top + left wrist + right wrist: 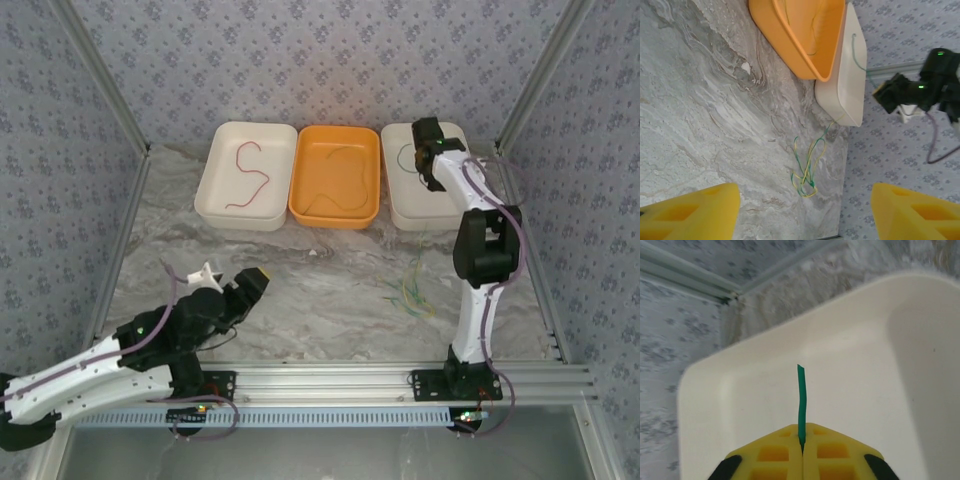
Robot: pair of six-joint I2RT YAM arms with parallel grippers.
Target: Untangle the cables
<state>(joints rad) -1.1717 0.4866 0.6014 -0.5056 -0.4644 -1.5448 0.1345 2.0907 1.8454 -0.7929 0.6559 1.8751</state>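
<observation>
Three trays stood in a row at 12 o'clock on the marbled table [300,280]. The left white tray [215,200] held a curled red cable [250,175], and the orange tray [300,212] beside it held a yellow-olive cable [340,190]. The right gripper [802,440] hung over the right white tray [400,215] at 1 o'clock, its yellow fingers [775,455] pressed together on a green cable [801,400], whose short end stuck out past the tips. A loose tangle of green and yellow cables [415,290] lay on the bare table at 4 o'clock, near the right arm's upright. The left gripper [248,284] was raised at 8 o'clock, fingers spread wide apart
</observation>
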